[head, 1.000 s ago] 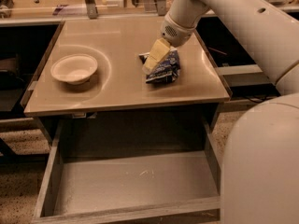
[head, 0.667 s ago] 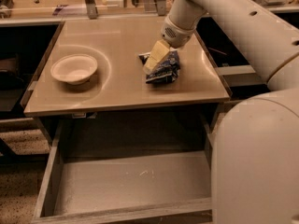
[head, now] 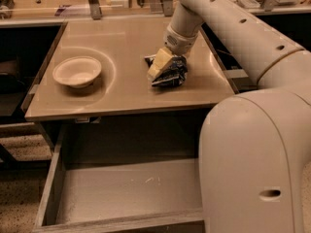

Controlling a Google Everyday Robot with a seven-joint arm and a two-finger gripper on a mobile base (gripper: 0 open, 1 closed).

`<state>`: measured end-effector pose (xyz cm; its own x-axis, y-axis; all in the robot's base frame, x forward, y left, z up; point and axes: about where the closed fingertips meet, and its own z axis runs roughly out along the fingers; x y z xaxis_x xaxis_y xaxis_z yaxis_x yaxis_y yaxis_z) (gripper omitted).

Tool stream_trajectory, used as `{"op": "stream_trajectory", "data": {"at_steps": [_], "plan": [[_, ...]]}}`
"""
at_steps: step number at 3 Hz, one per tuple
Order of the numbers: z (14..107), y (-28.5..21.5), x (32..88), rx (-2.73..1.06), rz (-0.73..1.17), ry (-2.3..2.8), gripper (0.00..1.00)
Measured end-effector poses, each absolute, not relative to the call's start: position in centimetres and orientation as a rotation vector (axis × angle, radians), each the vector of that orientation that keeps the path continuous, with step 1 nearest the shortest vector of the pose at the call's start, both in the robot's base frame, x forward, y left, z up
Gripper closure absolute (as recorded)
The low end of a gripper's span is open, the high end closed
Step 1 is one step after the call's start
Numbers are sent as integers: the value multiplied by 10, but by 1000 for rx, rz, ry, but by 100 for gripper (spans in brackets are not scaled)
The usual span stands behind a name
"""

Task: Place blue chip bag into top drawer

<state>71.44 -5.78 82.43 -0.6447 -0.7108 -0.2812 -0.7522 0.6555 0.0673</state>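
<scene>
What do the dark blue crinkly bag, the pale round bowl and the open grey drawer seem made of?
Dark blue crinkly bag, at the end effector on the tabletop: probably foil or plastic film, creased and glinting. Pale round bowl: likely paper or pulp, matte. Open grey drawer: seemingly wood or laminate, dull, scuffed.

**Warm, dim light**

We saw amber glare on the table around the bowl. The gripper, down on the blue chip bag, glowed pale yellow; the top drawer below lay in shade.
</scene>
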Motion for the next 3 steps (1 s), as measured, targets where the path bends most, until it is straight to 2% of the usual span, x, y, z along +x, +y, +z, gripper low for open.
{"op": "stream_trajectory", "data": {"at_steps": [1,3], "plan": [[813,-56,717,-1184,271,2677,0],[813,-56,717,-1184,271,2677,41]]}}
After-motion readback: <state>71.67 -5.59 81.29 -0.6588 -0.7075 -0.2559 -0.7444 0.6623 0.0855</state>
